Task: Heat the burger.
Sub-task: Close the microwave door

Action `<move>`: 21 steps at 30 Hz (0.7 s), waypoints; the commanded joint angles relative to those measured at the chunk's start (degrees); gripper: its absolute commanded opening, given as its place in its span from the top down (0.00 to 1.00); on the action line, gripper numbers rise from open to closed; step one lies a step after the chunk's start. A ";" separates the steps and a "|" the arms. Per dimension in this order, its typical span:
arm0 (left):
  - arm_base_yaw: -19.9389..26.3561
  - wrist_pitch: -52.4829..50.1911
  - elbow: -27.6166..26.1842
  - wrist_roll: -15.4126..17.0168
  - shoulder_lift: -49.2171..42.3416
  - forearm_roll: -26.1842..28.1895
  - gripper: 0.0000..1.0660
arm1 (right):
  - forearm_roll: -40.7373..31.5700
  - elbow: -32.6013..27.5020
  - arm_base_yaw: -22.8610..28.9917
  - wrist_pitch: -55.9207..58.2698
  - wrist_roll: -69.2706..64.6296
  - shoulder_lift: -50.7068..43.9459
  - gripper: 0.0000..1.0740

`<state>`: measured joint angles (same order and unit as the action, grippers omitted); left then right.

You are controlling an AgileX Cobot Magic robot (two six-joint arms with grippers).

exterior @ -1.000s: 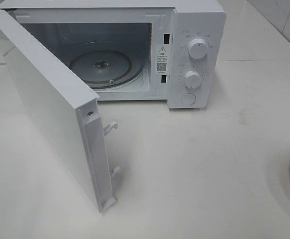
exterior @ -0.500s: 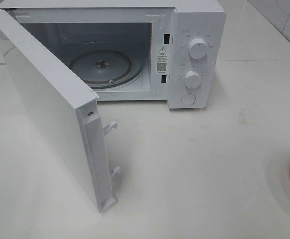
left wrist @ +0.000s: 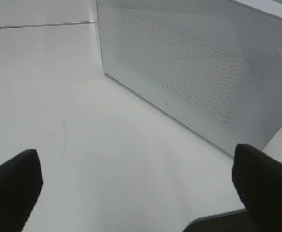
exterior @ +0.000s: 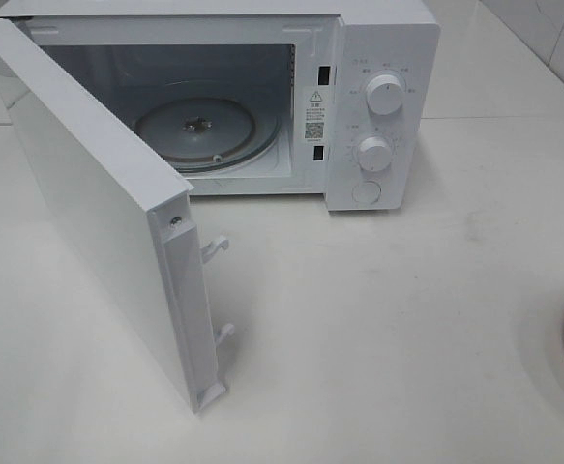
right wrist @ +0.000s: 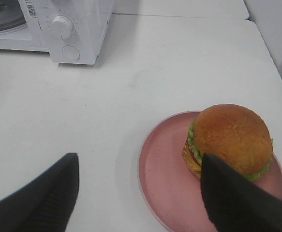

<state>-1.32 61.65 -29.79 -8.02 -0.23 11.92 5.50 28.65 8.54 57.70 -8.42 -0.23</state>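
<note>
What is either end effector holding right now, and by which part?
Nothing. The left end effector is open over bare table beside the microwave door. The right end effector is open above the pink plate; the burger sits ungripped.

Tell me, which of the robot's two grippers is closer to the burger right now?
The right one. The right gripper hangs open just above the burger on its pink plate, one finger overlapping it. The left gripper is open beside the microwave door, with no burger in its view.

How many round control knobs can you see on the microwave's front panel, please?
2. The upper knob sits near the top of the control panel; the lower knob is directly beneath it. Under both is a flat round button, which is not a knob.
</note>
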 commanded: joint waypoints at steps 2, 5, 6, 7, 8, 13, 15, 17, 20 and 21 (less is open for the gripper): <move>0.00 0.00 0.17 0.23 -0.86 0.06 0.06 | -0.06 -0.17 -0.23 -0.63 0.63 -1.60 0.36; 0.00 0.00 0.17 0.23 -0.86 0.06 0.06 | -0.06 -0.17 -0.23 -0.63 0.63 -1.60 0.36; 0.00 0.00 0.17 0.23 -0.86 0.06 0.06 | -0.06 -0.17 -0.23 -0.63 0.63 -1.60 0.36; 0.00 0.00 0.17 0.23 -0.86 0.06 0.06 | -0.06 -0.17 -0.23 -0.63 0.63 -1.60 0.36; 0.00 0.00 0.17 0.23 -0.86 0.06 0.06 | -0.06 -0.17 -0.23 -0.63 0.63 -1.60 0.36; 0.00 0.00 0.17 0.23 -0.86 0.06 0.06 | -0.06 -0.17 -0.23 -0.63 0.63 -1.60 0.36; 0.00 0.00 0.17 0.23 -0.86 0.06 0.06 | -0.06 -0.17 -0.23 -0.63 0.63 -1.60 0.36; 0.00 0.00 0.17 0.23 -0.86 0.06 0.06 | -0.06 -0.17 -0.23 -0.63 0.63 -1.60 0.36; 0.00 0.00 0.17 0.23 -0.86 0.06 0.06 | -0.06 -0.17 -0.23 -0.63 0.63 -1.60 0.36; 0.00 0.00 0.17 0.23 -0.86 0.06 0.06 | -0.06 -0.17 -0.23 -0.63 0.63 -1.60 0.36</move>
<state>-1.32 61.65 -29.79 -8.02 -0.23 11.92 5.50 28.65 8.54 57.70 -8.42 -0.23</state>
